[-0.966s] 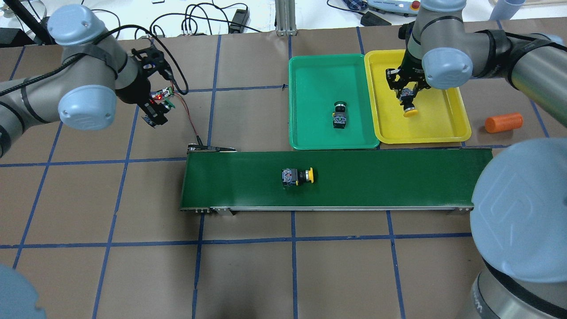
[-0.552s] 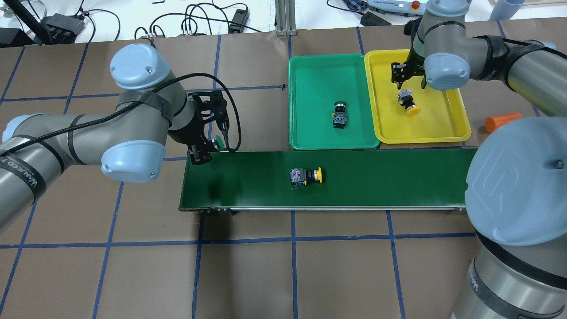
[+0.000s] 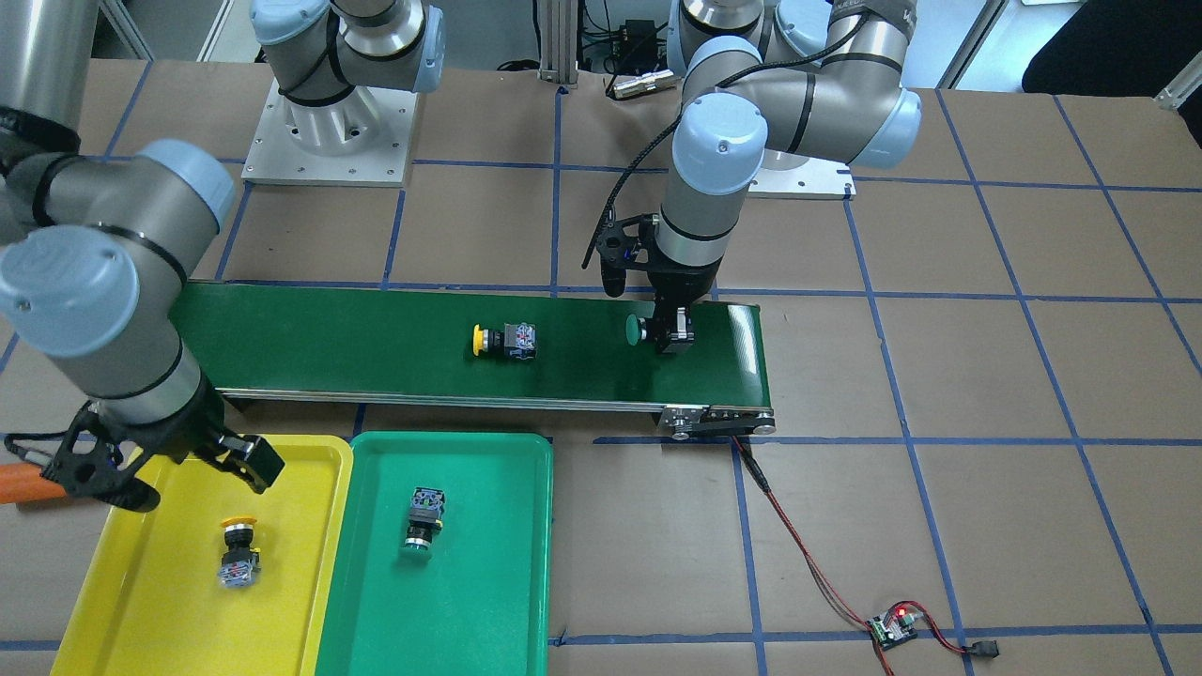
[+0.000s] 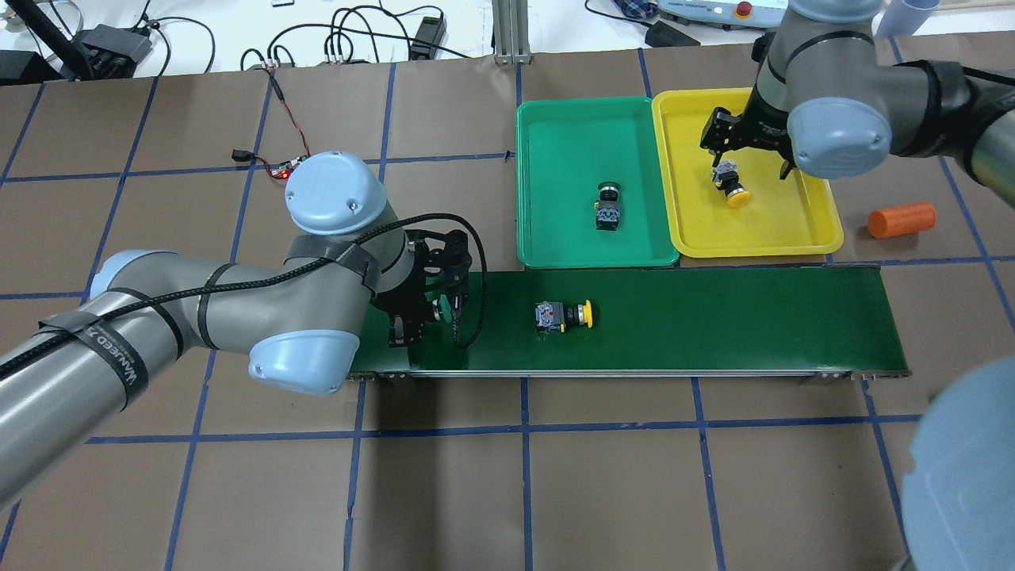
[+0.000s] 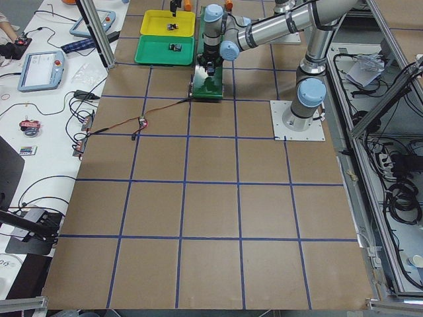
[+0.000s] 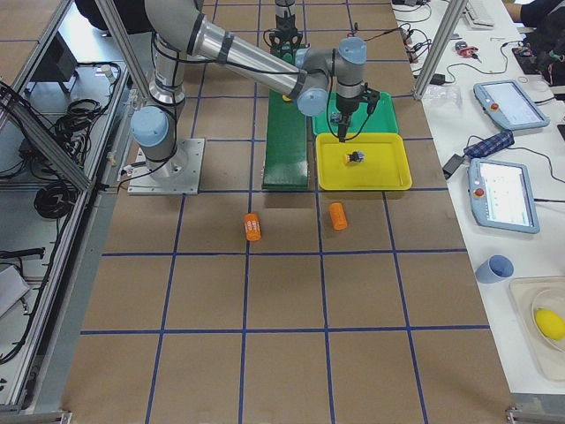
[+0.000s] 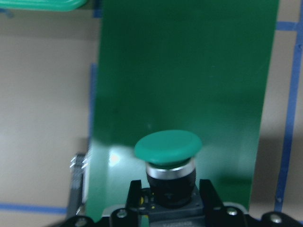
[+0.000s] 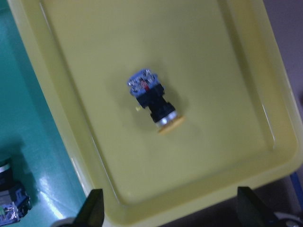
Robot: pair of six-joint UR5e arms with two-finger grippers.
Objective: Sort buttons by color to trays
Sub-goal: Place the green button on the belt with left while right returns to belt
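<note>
Front view: the left claw (image 3: pixel 674 334) is clamped on a green button (image 3: pixel 648 330), held sideways over the belt (image 3: pixel 329 338) near one end. Can't tell if it touches the belt. A yellow button (image 3: pixel 505 341) lies on its side mid-belt, well apart from it. The right claw (image 3: pixel 169 469) hangs spread wide and empty over the belt-side edge of the yellow tray (image 3: pixel 122 601), and a second yellow button (image 3: pixel 238 556) lies in that tray. The green tray (image 3: pixel 488 582) sits right beside it with a second green button (image 3: pixel 422 521) inside. A small circuit board (image 3: pixel 892 627) with a red light sits on the worktop (image 3: pixel 1033 376).

Overhead: both trays sit side by side beyond the belt, with an orange cylinder (image 4: pixel 902 220) on the worktop just right of the yellow one.

Left side view: all of it is far off and tiny, so no use for the claws.

Right side view: a second cylinder (image 6: pixel 252 227) lies off the belt's near end.

Left wrist: the green cap is front and centre, fingers (image 7: pixel 209 198) tight on the block behind it, belt underneath.

Right wrist: fingers (image 8: pixel 93 210) sit at the bottom corners, far apart with nothing between them. The second yellow button lies tipped over mid-tray.
</note>
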